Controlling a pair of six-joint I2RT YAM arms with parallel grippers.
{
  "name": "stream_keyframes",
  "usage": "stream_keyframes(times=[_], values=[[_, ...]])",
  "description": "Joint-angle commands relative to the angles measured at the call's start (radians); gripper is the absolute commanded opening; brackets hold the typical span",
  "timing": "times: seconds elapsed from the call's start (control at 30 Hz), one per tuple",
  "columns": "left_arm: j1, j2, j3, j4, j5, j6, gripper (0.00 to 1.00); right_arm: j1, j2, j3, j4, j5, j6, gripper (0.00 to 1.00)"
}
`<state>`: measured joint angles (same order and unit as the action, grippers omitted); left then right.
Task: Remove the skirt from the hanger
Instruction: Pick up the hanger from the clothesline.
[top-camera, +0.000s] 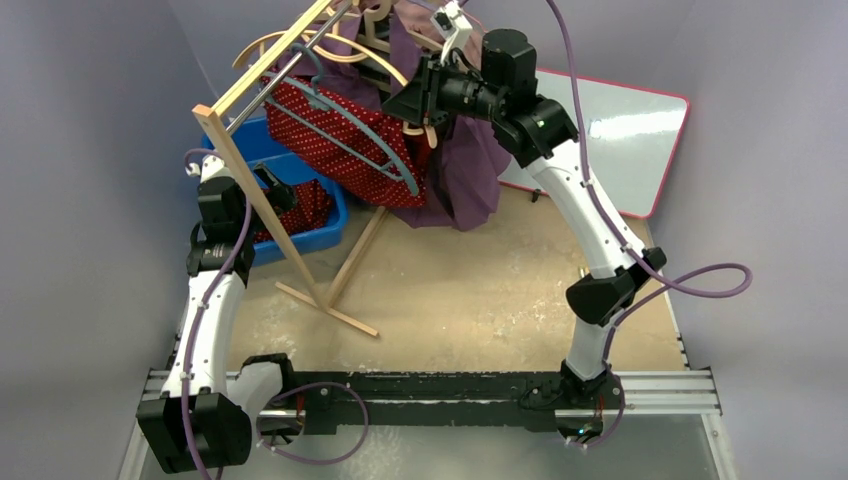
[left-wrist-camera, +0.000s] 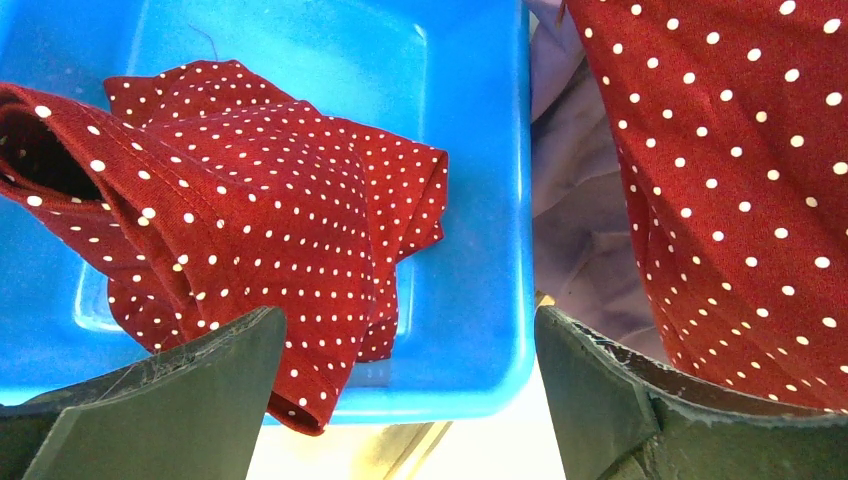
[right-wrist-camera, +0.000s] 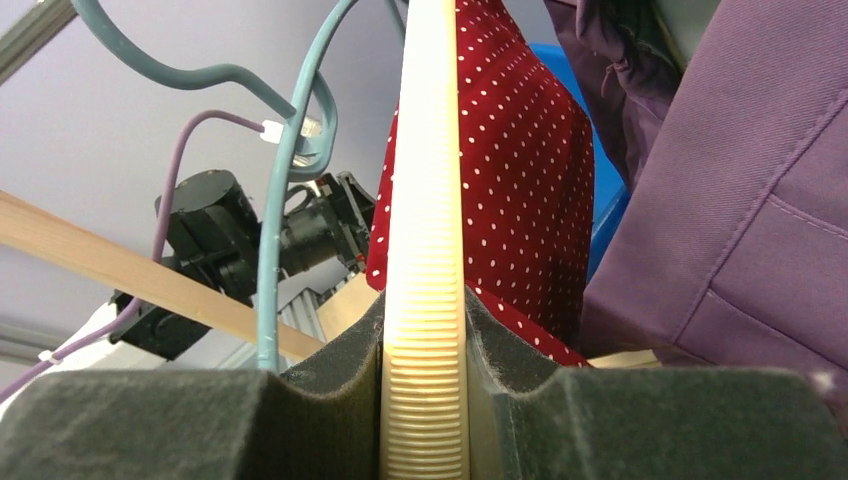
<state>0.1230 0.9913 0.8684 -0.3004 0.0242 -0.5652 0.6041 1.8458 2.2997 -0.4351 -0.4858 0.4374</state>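
Note:
A red polka-dot skirt (top-camera: 335, 135) hangs behind a grey-blue hanger (top-camera: 375, 150) from the wooden rack. It also shows in the right wrist view as the skirt (right-wrist-camera: 525, 180) beside the teal hanger (right-wrist-camera: 285, 150). My right gripper (top-camera: 415, 100) is up at the rack. Seen close, the right gripper (right-wrist-camera: 425, 330) is shut on a cream ribbed hanger bar (right-wrist-camera: 425, 200). My left gripper (top-camera: 272, 188) hovers over the blue bin, and the left gripper (left-wrist-camera: 410, 320) is open with nothing between its fingers. The hanging skirt (left-wrist-camera: 740, 160) is to its right.
A blue bin (top-camera: 335, 218) holds another red polka-dot cloth (left-wrist-camera: 250, 220). A purple garment (top-camera: 470, 160) hangs behind the skirt. The wooden rack post (top-camera: 262, 205) stands between the arms. A white board (top-camera: 620, 130) lies at the back right.

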Motion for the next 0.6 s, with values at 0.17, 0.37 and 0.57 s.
stream_keyframes(times=[0.17, 0.37, 0.57], values=[[0.004, -0.003, -0.005, 0.055, 0.02, -0.011, 0.94, 0.007, -0.187, -0.063, 0.415, 0.001, 0.097, 0.0], [0.004, -0.004, -0.008, 0.057, 0.02, -0.013, 0.95, 0.007, -0.144, -0.001, 0.392, -0.054, 0.055, 0.0], [0.004, -0.003, -0.007, 0.057, 0.018, -0.012, 0.94, 0.007, -0.091, 0.019, 0.392, -0.118, -0.052, 0.0]])
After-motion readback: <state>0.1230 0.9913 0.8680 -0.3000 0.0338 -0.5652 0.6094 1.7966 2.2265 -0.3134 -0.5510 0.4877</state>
